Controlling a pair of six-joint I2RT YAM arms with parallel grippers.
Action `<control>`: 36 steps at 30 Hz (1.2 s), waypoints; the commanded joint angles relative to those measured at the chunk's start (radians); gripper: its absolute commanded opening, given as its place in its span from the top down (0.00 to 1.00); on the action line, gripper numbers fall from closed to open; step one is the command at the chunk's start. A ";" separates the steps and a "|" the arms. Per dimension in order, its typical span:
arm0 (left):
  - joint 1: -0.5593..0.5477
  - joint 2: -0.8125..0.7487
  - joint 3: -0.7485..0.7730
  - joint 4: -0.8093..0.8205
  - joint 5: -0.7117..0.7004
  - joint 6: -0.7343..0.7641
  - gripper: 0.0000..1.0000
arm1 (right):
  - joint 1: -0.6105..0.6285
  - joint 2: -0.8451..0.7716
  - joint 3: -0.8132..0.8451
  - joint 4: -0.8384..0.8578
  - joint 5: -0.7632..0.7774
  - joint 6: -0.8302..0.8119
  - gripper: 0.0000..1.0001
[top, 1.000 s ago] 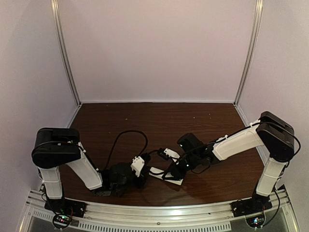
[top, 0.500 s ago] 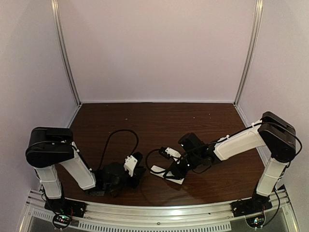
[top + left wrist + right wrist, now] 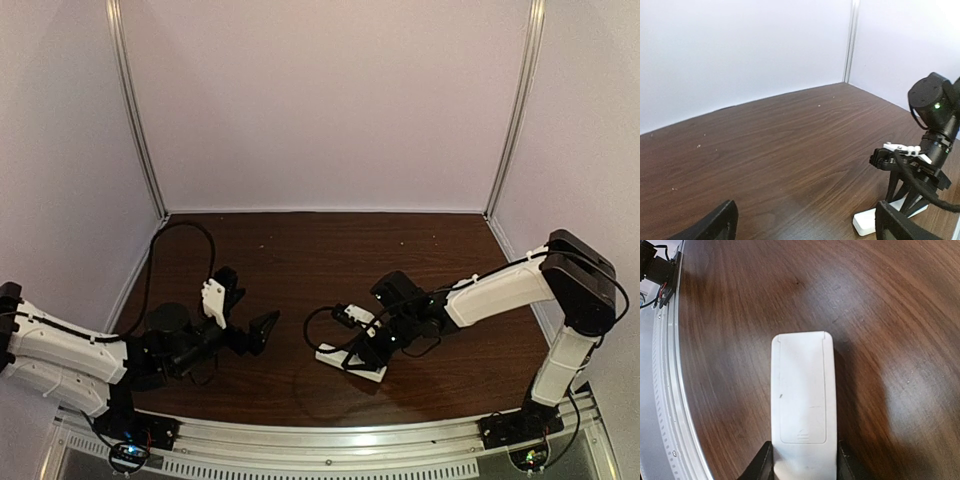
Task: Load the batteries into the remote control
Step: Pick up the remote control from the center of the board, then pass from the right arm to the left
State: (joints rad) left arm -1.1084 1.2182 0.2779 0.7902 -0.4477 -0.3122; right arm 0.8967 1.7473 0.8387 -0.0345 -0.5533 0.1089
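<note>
Seen from above, a dark wooden table point(image 3: 330, 250) sits inside a white-walled booth, and my two arms reach in from its near edge.

My left pincer point(image 3: 245, 308) is at about 9 o'clock from the table's centre. Its jaws are spread as wide as they go and nothing is between them. In its own wrist camera, one black fingertip point(image 3: 720, 222) shows at 7 o'clock and the other at 5 o'clock, with bare wood point(image 3: 790, 150) between them.

My right pincer point(image 3: 375, 345) is partly closed on the remote control point(image 3: 352, 362), which lies at about 5 o'clock from the table's centre. That puts it well apart from my left pincer, at roughly 4 o'clock from it.

My right wrist camera shows the remote point(image 3: 801, 405) running from 6 o'clock up to the middle of the view. My fingers point(image 3: 760, 465) press its two long sides at the bottom end. Its plain white back faces up, with the outline of a panel and a small ridged mark near my grip. The table's metal rail point(image 3: 665, 390) runs along 9 o'clock.

From my left wrist camera, the right pincer point(image 3: 905, 195) stands at 4 o'clock. The remote's free white end point(image 3: 867, 222) is low against the wood, though I cannot tell whether the gripped end is lifted.
</note>
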 commanded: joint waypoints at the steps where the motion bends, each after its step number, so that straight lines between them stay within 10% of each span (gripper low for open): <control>1: -0.002 -0.172 -0.056 -0.119 0.141 0.232 0.03 | -0.008 -0.016 0.032 -0.083 -0.105 0.053 1.00; 14: -0.320 0.042 0.143 -0.430 0.023 0.670 0.26 | -0.060 -0.027 0.066 -0.093 -0.311 0.220 1.00; 36: -0.263 0.401 0.470 -0.528 0.180 0.907 0.48 | -0.053 -0.035 0.046 -0.078 -0.440 0.262 1.00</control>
State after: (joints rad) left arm -1.3891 1.5925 0.7086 0.2733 -0.3191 0.5621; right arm 0.8383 1.7447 0.8803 -0.1101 -0.9619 0.3775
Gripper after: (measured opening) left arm 0.555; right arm 0.384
